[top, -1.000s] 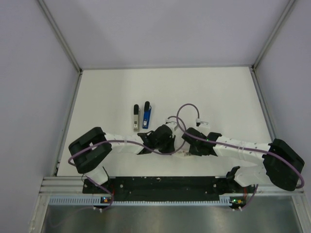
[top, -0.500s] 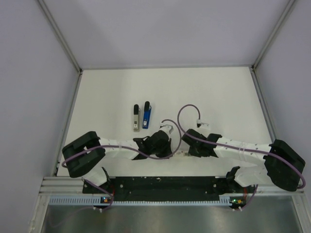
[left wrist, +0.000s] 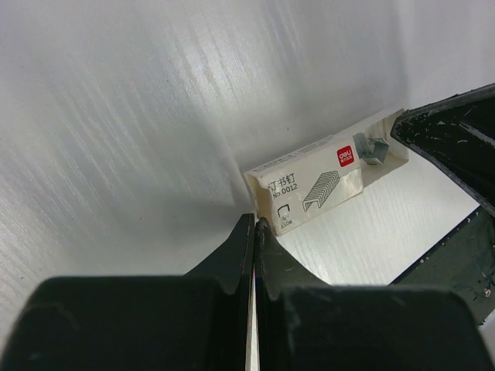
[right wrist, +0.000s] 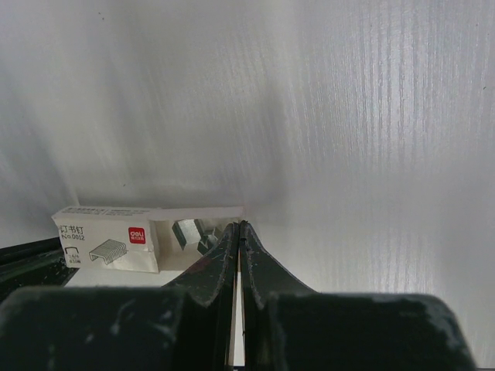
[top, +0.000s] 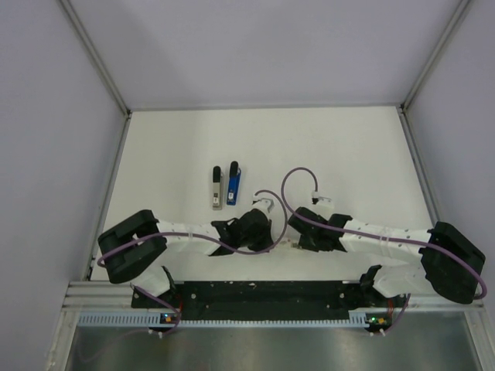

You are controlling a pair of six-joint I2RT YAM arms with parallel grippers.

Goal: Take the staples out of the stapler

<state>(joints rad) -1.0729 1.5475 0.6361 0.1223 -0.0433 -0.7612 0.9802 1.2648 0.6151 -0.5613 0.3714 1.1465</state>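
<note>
Stapler is lying a little toward the left edge from the middle of the table. Its length is running toward the far edge, and a grey stapler is sitting just beside it on the left-edge side, with nothing touching either.

Left wrist view: the left gripper is keeping its fingers pressed together on nothing, and a white staple box is lying ahead.

Right wrist view: the right gripper is likewise pinching nothing, its tips sitting beside the box's open end, where a few staples are showing.

The stapler is probably going to handle as light, rigid and slick. Pinching across the blue body's long sides at mid-length seems safest, leaving the black end free.
</note>
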